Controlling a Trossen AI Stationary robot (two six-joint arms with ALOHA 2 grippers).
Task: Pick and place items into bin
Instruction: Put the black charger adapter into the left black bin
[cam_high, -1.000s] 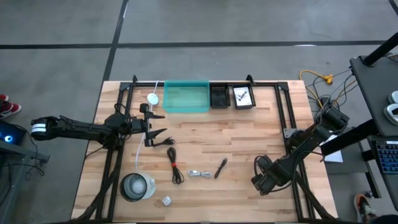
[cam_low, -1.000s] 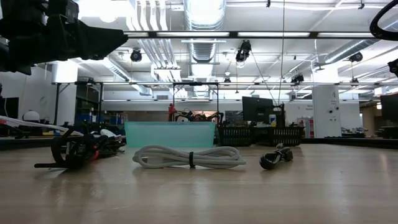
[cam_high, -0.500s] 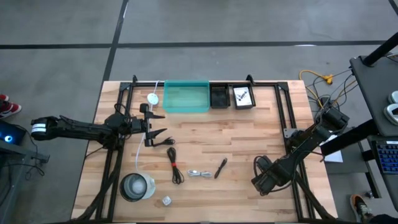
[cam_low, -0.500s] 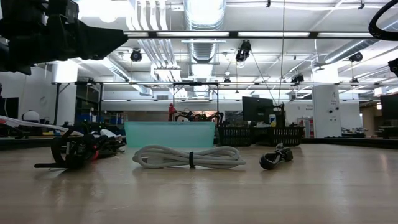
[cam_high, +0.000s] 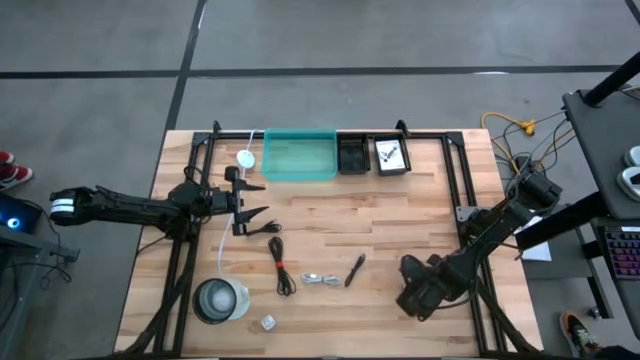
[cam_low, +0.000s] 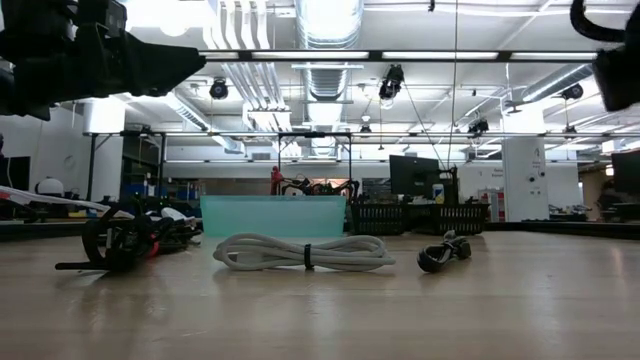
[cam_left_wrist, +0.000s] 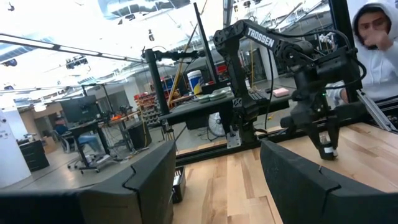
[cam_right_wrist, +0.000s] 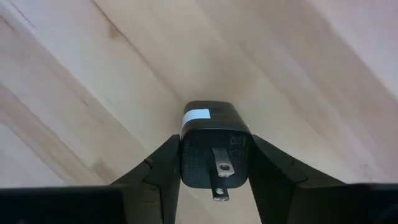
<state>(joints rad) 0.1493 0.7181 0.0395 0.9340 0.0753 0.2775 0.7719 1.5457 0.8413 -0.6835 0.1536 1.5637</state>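
Charger (cam_right_wrist: 211, 152), black, prongs toward the wrist, clamped between right tool (cam_right_wrist: 211, 163) fingers near the surface's right front corner, gripped for carrying. Left tool (cam_high: 250, 200) open, empty, near left edge.

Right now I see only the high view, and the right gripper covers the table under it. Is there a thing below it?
Observer: Yes. The right wrist view shows a black plug between the right gripper fingers.
Operator: Do the fingers touch it?
Observer: Both fingers lie against its sides.
Operator: Is somebody near the table?
Observer: Yes. The left wrist view shows a person in a white hood beyond the right arm.
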